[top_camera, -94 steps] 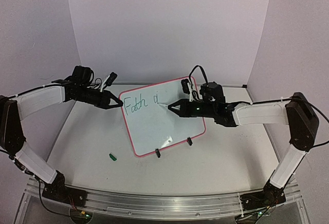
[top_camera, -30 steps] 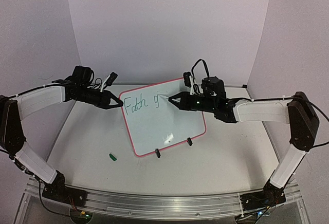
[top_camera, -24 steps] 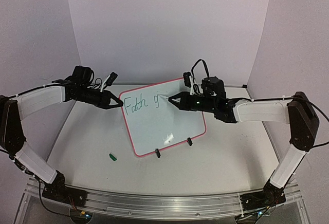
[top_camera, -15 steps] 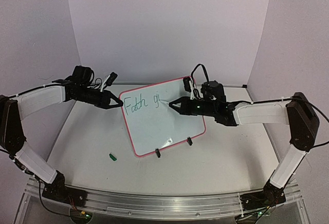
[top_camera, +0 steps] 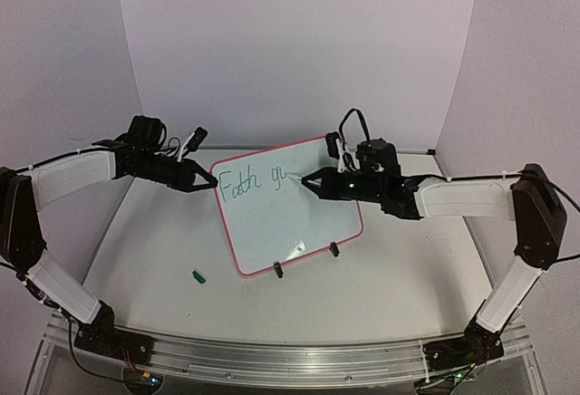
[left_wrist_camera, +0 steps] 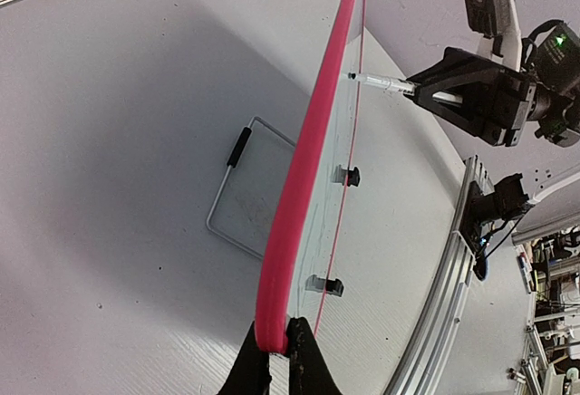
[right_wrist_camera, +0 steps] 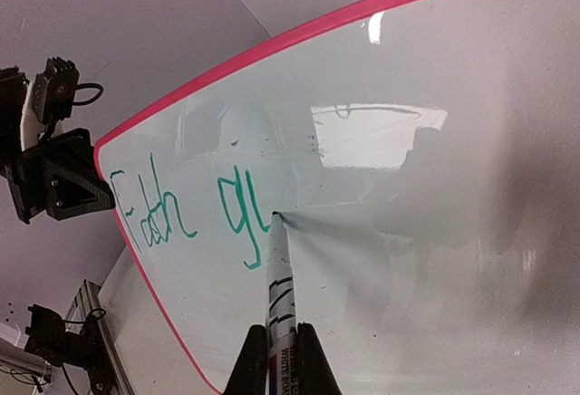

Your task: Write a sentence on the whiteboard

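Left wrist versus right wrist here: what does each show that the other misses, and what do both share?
Left wrist only: the whiteboard edge-on, its two clip feet, and a wire frame behind it. Right wrist only: the sentence, green, reading roughly "Faith gu". Both: the pink rim, the marker tip on the board, the left gripper on the rim, and the right gripper holding the marker.

Overhead view from behind, wrist views close, facing each other across whiteboard [top_camera: 290, 223]
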`<action>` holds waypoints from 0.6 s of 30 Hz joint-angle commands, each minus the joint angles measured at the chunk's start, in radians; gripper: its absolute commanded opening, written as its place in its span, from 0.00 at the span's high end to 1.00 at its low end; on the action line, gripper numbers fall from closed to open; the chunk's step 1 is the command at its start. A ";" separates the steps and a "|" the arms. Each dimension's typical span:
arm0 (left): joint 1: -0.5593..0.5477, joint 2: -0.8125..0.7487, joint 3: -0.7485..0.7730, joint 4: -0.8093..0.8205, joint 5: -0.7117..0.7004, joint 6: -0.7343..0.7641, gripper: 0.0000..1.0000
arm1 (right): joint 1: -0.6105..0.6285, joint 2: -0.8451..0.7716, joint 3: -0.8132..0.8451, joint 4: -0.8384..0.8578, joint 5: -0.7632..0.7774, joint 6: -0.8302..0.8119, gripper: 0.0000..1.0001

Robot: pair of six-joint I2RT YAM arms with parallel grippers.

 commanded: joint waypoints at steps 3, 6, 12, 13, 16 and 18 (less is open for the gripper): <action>-0.045 0.035 -0.004 -0.083 -0.047 0.088 1.00 | -0.013 -0.003 0.082 -0.016 0.055 -0.031 1.00; -0.045 0.036 -0.004 -0.083 -0.047 0.087 1.00 | -0.017 0.004 0.091 -0.017 0.053 -0.033 1.00; -0.046 0.040 -0.002 -0.085 -0.046 0.088 1.00 | -0.018 0.017 0.083 -0.020 0.040 -0.031 1.00; -0.047 0.040 -0.002 -0.085 -0.046 0.088 1.00 | -0.018 0.018 0.080 -0.020 0.037 -0.029 1.00; -0.046 0.041 -0.002 -0.085 -0.046 0.087 1.00 | -0.018 0.021 0.069 -0.020 0.021 -0.029 1.00; -0.047 0.042 -0.002 -0.084 -0.046 0.088 1.00 | -0.018 0.018 0.061 -0.022 0.010 -0.029 1.00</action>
